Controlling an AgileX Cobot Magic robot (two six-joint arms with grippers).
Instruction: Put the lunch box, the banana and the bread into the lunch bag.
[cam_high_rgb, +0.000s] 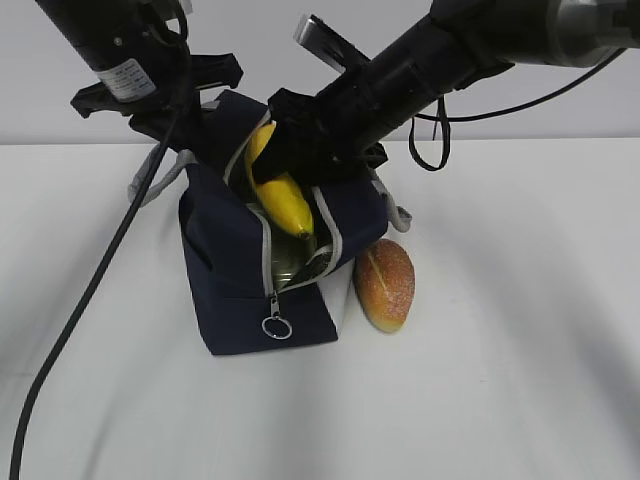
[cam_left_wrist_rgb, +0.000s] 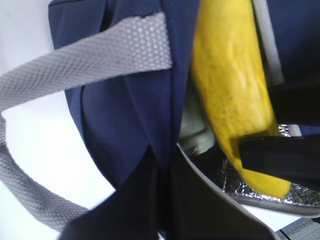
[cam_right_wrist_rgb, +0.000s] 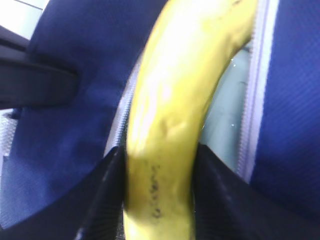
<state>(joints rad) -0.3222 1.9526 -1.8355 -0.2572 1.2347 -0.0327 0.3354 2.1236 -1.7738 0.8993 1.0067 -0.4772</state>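
Observation:
The navy lunch bag (cam_high_rgb: 230, 270) stands open on the white table. My right gripper (cam_high_rgb: 285, 160) is opening around the yellow banana (cam_high_rgb: 283, 203), which slants down with its lower tip inside the bag's mouth. In the right wrist view both black fingers (cam_right_wrist_rgb: 100, 195) flank the banana (cam_right_wrist_rgb: 170, 115). A pale green lid, the lunch box (cam_high_rgb: 291, 263), shows deep inside the bag. My left gripper (cam_high_rgb: 185, 130) is shut on the bag's back-left rim (cam_left_wrist_rgb: 125, 110). The bread (cam_high_rgb: 385, 285) lies on the table against the bag's right side.
A zipper ring pull (cam_high_rgb: 277, 327) hangs at the bag's front. Grey handles (cam_left_wrist_rgb: 100, 55) drape to the left. A black cable (cam_high_rgb: 90, 300) runs down the left of the table. White tabletop (cam_high_rgb: 500, 380) extends in front and to the right.

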